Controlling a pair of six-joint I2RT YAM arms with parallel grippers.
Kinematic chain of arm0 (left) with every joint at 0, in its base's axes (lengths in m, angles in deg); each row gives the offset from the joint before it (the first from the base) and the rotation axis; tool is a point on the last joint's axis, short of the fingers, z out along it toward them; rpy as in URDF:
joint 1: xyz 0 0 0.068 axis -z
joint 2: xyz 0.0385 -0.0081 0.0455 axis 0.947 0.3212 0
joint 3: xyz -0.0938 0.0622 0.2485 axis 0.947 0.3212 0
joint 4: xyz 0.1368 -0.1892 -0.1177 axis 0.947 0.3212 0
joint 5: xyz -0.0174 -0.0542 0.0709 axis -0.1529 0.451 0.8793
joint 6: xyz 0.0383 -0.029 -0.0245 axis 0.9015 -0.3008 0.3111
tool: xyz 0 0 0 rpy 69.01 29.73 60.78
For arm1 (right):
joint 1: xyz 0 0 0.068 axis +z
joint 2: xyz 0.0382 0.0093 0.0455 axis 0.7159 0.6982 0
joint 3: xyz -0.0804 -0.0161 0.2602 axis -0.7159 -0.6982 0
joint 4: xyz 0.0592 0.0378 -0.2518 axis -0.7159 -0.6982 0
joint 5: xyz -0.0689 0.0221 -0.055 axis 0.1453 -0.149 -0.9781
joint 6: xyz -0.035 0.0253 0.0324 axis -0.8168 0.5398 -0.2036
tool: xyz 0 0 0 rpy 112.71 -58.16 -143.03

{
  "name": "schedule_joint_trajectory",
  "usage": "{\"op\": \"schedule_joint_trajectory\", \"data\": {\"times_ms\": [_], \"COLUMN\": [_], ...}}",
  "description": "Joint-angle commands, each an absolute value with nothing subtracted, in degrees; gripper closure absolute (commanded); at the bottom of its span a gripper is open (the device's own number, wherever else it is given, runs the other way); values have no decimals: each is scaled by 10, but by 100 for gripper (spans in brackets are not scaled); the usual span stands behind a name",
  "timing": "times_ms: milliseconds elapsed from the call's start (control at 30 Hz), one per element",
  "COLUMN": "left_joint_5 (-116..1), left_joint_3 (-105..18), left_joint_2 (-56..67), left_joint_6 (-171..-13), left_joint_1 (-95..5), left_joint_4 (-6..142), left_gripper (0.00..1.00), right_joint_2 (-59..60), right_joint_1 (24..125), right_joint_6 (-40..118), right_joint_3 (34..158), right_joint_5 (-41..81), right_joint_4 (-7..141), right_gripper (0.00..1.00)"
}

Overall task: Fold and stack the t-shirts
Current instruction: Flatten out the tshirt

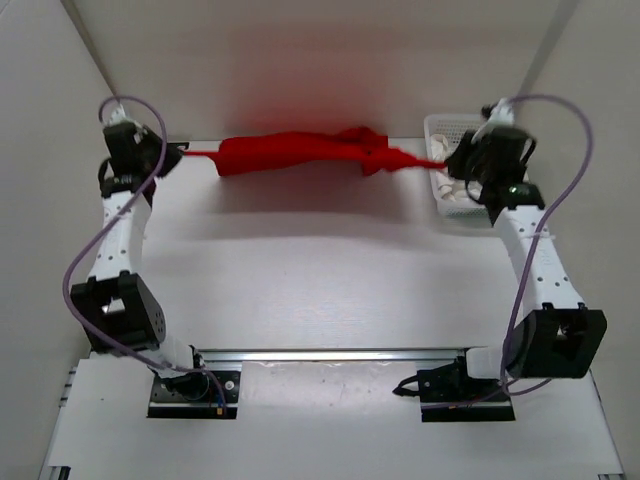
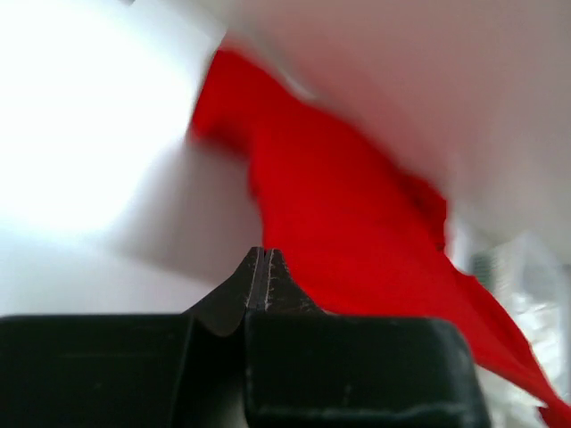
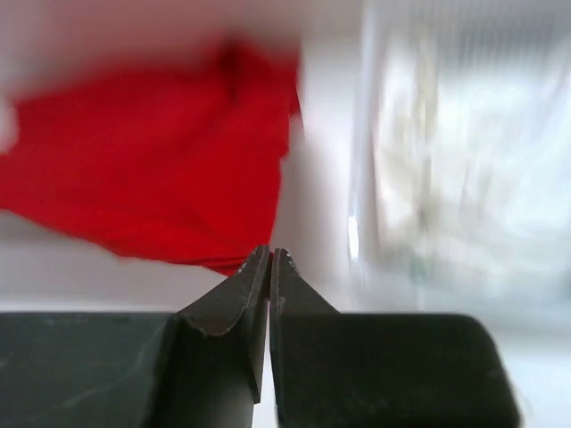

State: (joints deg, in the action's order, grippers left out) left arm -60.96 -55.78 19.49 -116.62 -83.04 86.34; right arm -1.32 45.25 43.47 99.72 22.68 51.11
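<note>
White table (image 1: 320, 290), white walls (image 1: 300, 60) on 3 sides; red tee (image 1: 300, 152) strung along the far edge btw both arms.

From my top view the tee hangs as a bunched rope, off the table w/ its shadow below, one thin end running into the L gripper (image 1: 180, 150) at far left, the other into the R gripper (image 1: 445, 163) at far right. Both are clenched on the cloth: on the wrist cams the L jaws (image 2: 265, 259) and R jaws (image 3: 270, 254) are pressed tip to tip, red right at the tips, rest blurred. Basket (image 1: 440, 125) sits in the far-right corner, just behind and under the R wrist, which hides part of it; white cloth (image 1: 455, 195) inside, can't tell what it is. Purple cables (image 1: 85, 250) loop off each arm, apart from the tee.
</note>
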Motion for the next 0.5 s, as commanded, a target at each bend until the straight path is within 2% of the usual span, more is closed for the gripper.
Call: {"op": "schedule_joint_trajectory", "data": {"times_ms": [0, 67, 167, 367, 467], "left_joint_5": [-509, -478, -502, -501, -500], "left_joint_3": [-419, -320, -165, -48, -12], "left_joint_2": [52, -13, -100, -252, -284], "left_joint_6": [-1119, -1120, -1141, -1114, -1105], "left_joint_1": [-820, -812, -827, -806, -801], "left_joint_4": [834, 820, 806, 871, 896], "left_gripper": [100, 100, 100, 100, 100], "right_joint_2": [-120, -165, -233, -395, -428], "right_joint_1": [494, 540, 549, 562, 580], "right_joint_6": [405, 427, 445, 473, 493], "right_joint_3": [872, 787, 726, 659, 666], "right_joint_5": [108, 46, 68, 158, 177], "right_joint_4": [474, 428, 355, 216, 172], "right_gripper": [100, 100, 100, 100, 100]}}
